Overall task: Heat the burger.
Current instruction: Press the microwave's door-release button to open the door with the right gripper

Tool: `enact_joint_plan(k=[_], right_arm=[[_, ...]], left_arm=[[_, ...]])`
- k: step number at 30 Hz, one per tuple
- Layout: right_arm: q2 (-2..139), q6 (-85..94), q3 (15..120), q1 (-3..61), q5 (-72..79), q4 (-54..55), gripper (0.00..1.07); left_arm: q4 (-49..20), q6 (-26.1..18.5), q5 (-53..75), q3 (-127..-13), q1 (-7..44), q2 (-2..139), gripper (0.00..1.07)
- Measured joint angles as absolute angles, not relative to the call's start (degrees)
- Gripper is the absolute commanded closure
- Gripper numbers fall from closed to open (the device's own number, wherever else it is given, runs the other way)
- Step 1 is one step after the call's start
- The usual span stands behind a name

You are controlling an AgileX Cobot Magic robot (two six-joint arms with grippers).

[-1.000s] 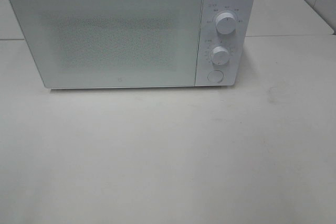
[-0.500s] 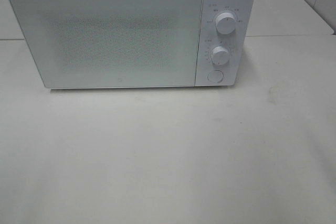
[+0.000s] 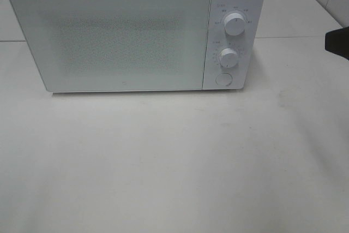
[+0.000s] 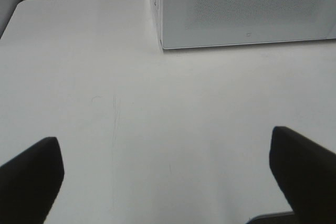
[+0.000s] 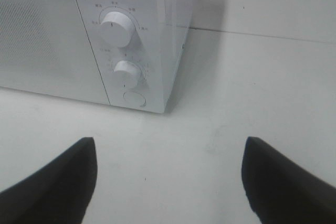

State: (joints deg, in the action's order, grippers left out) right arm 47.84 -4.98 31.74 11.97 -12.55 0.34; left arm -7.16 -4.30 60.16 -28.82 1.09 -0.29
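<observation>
With the microwave (image 3: 125, 36) shut and no burger in view, left claw (image 4: 163, 179) and right claw (image 5: 168, 179) hung wide open, empty, in front of it; task looked unstarted.

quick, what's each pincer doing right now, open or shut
Left pincer: open, holding nothing.
Right pincer: open, holding nothing.

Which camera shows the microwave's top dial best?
The right wrist view: the top dial looks largest there, with its pointer line and marks visible. The exterior high view shows it face-on but smaller. The left wrist view shows only a door corner of the microwave, no dial.
</observation>
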Motion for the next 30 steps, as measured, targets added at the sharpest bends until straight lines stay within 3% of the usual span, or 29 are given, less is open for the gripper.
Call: enact_joint_plan(k=[14, 25, 28, 30], right_arm=[[63.6, -5.0, 21.8, 12.0, 23.7, 0.3, 0.34], [73.1, -4.5, 17.6, 12.9, 38.2, 4.1, 0.34], [76.5, -0.9, 17.4, 16.2, 41.7, 8.9, 0.34], [81.2, 4.9, 17.4, 21.8, 47.2, 15.1, 0.34]], left_arm=[[-7.2, -4.3, 60.2, -28.8, 1.1, -0.3, 0.06], [-7.2, -4.3, 60.2, -28.8, 1.1, -0.3, 0.06], [-7.2, -4.3, 60.2, -28.8, 1.1, -0.3, 0.06], [-7.2, -4.3, 60.2, -28.8, 1.1, -0.3, 0.06]])
